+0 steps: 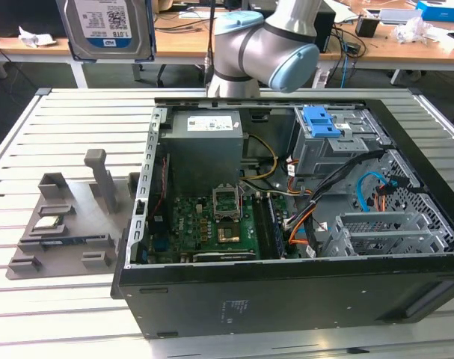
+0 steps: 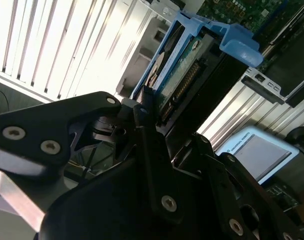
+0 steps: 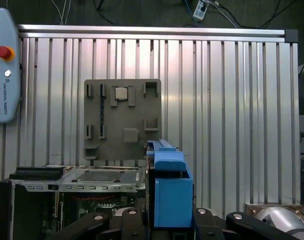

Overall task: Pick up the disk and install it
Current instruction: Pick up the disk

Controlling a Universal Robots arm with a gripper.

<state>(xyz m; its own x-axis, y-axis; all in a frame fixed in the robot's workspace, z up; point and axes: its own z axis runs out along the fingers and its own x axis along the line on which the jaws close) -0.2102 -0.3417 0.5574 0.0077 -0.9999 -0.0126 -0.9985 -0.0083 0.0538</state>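
The disk (image 1: 107, 28) hangs high at the exterior view's upper left, above the table's far left corner, with its white-and-blue label facing the camera. In the second wrist view my gripper (image 2: 164, 112) is shut on the disk (image 2: 179, 65), and the black fingers (image 2: 145, 102) clamp its near end. The blue carrier frame (image 2: 239, 42) runs along the disk's edge. In the first wrist view the blue carrier (image 3: 171, 192) stands between my gripper (image 3: 169, 222) fingers, well above the table.
An open computer case (image 1: 286, 299) lies on the slatted table (image 1: 77, 112), with a drive bay holding a blue bracket (image 1: 321, 121). A grey fixture tray (image 1: 69, 224) with a small chip (image 1: 47, 222) sits to its left. A teach pendant (image 3: 4, 70) rests at the table's edge.
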